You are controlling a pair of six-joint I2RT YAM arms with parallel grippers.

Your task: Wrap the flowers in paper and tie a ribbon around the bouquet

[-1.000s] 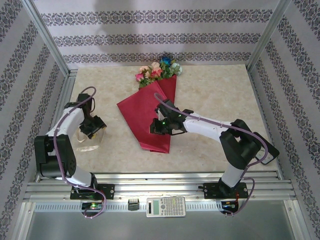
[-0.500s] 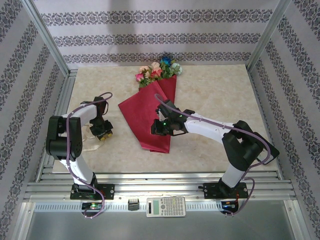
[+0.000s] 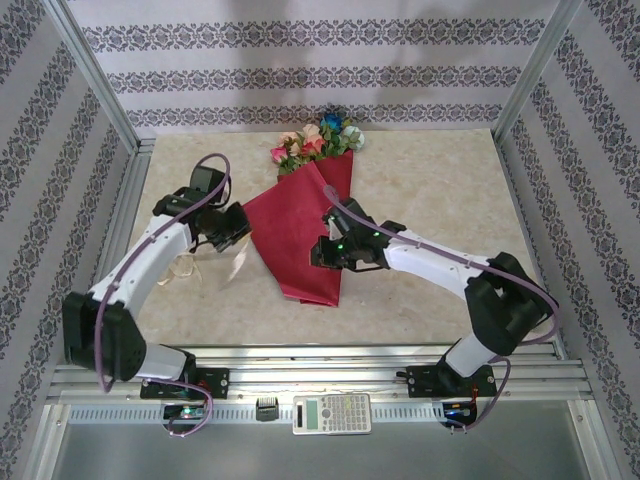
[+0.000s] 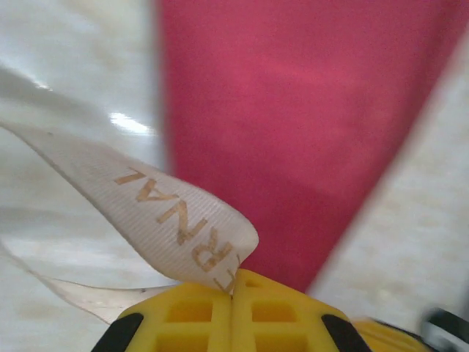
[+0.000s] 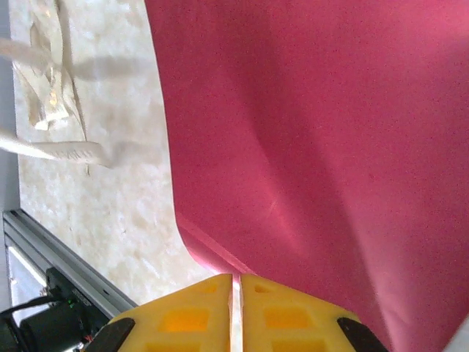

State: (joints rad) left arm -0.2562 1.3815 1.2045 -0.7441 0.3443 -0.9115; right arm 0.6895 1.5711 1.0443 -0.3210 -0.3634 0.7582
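- Two claws at work: the left claw (image 4: 233,293) is pressed together, pinching the ribbon (image 4: 168,213). The right claw (image 5: 236,282) is nearly closed, not yet gripping the paper (image 5: 315,132) at its edge.
- The bouquet (image 3: 290,220) lies mid-counter (image 3: 440,180), flowers (image 3: 312,142) at the far end.
- The ribbon looks limp, light and slippery, so grip near an end and keep it taut.
- The paper looks thin and creases easily, so pinch an edge gently.
- The left wrist view shows printed lettering on the ribbon; the top view shows its slack heaped left of the cone.

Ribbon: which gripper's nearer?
Left. The left gripper is shut on the ribbon; the right gripper is slightly open at the paper's edge, across the sheet from the ribbon.
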